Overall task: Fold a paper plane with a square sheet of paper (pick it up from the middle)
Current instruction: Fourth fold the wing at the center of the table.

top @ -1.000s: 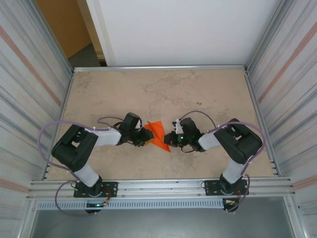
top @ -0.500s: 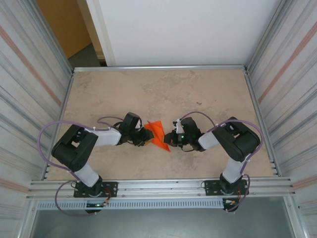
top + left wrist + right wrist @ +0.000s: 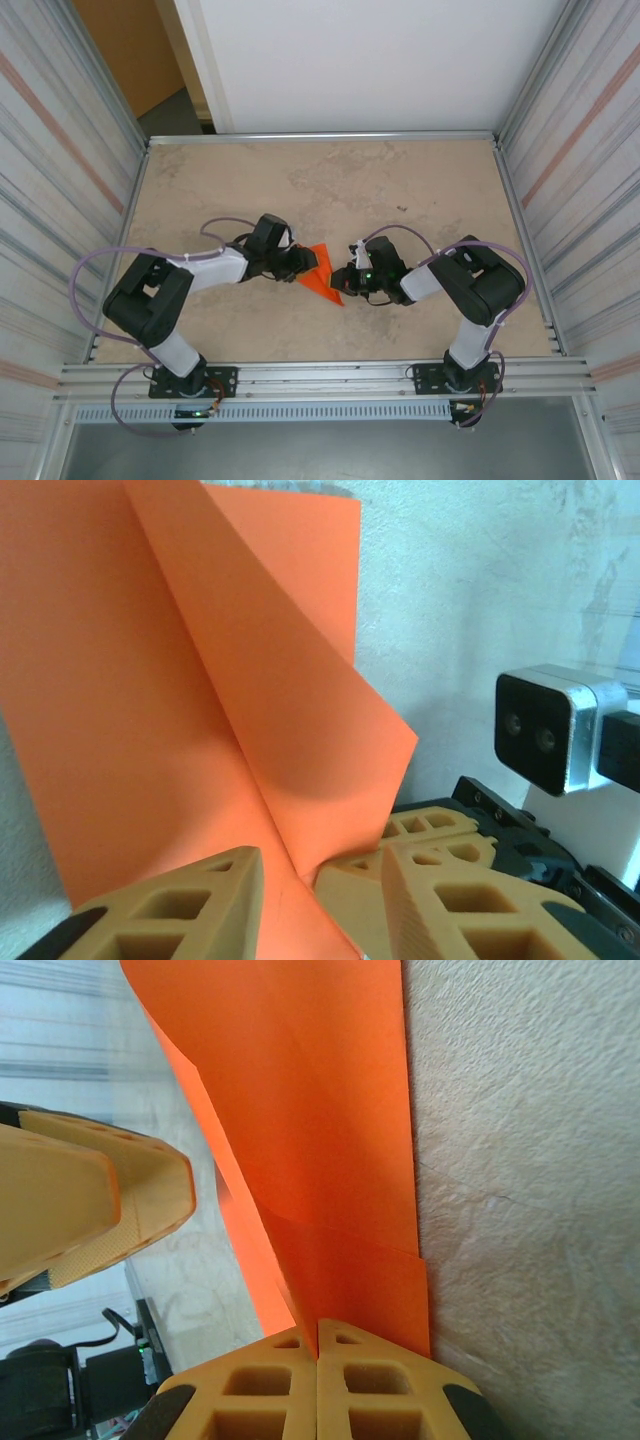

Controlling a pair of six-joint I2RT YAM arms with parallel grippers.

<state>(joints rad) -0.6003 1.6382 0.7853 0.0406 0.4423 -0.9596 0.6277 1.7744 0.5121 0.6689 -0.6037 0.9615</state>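
The orange sheet of paper [image 3: 323,277], folded into overlapping flaps with a crease, rests on the table between my two grippers. In the left wrist view the paper [image 3: 180,680] spreads upward from my left gripper [image 3: 320,865]. Its jaws stand apart and open, and the paper's lower corner runs between them without being pinched. From above, the left gripper [image 3: 304,262] reaches over the paper's left edge. My right gripper [image 3: 344,280] is at the paper's right side. In the right wrist view the gripper [image 3: 318,1326] is shut on the folded edge of the paper [image 3: 320,1140].
The beige table [image 3: 400,190] is bounded by a metal rail [image 3: 320,136] at the back and corrugated walls on both sides. Purple cables [image 3: 100,262] loop off the arms. The right wrist camera [image 3: 545,740] sits close beside the left fingers.
My left gripper has opened its jaws and shifted up and slightly away, over the paper. The paper's raised upper flap has dropped lower. The right gripper holds still.
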